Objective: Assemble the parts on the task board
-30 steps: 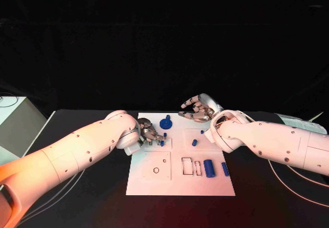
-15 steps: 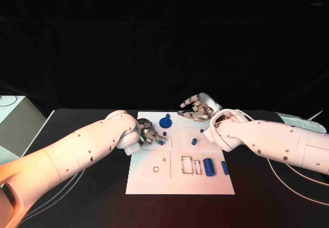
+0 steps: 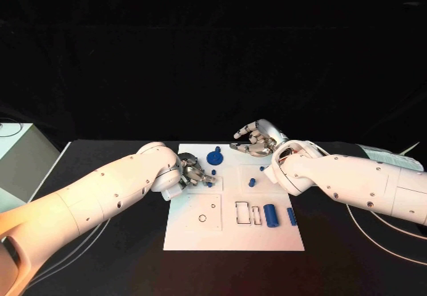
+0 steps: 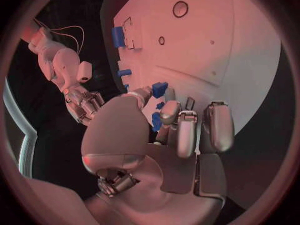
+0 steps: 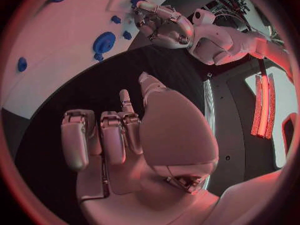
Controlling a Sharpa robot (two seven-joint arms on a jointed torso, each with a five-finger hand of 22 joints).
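1. Your task board [image 3: 236,234] lies in the middle of the black table [image 3: 107,246]; keep it undisturbed while you work.
2. Your left hand [image 3: 192,174] sits over the board's far left area, fingers pinched on a small blue part [image 4: 159,89]. Lower it straight, judging alignment before you release.
3. Your right hand [image 3: 255,140] hovers past the far edge, fingers apart, holding nothing. Keep it clear of the blue gear [image 3: 215,160] nearby.

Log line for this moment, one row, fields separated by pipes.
left hand: pinching small blue part over task board | right hand: empty, fingers apart, past far edge | blue gear: on board
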